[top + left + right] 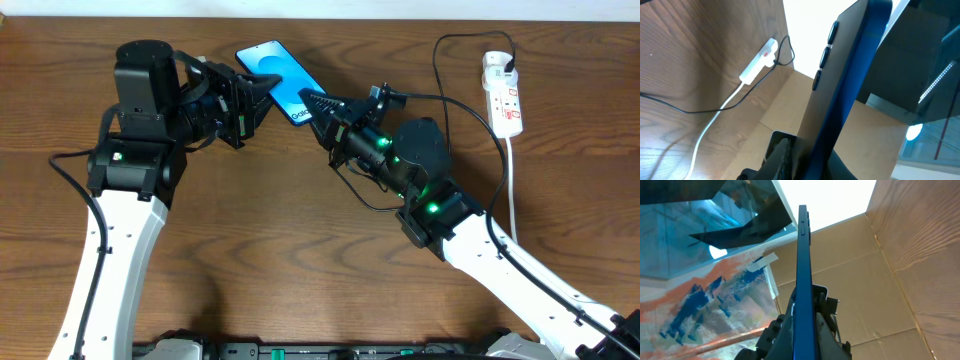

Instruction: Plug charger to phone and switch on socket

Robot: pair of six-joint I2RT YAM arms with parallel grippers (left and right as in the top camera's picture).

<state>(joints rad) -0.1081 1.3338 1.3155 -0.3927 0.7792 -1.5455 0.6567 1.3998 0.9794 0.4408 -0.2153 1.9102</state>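
The phone (275, 68), with a bright blue screen, is held off the table between both grippers. My left gripper (252, 97) is shut on its left edge, and my right gripper (318, 108) is shut on its lower right end. The phone shows edge-on in the left wrist view (855, 80) and the right wrist view (804, 265), with fingers (810, 160) (805, 325) on both sides. The white socket (505, 100) (757, 62) lies at the far right with the black adapter (510, 68) in it. The charger's cable (438, 60) (791, 52) runs toward my right wrist; its plug is hidden.
The socket's white cord (513, 180) runs down the right side of the wooden table. A loop of black cable (365, 200) lies beside my right arm. Cardboard walls show behind the phone in both wrist views.
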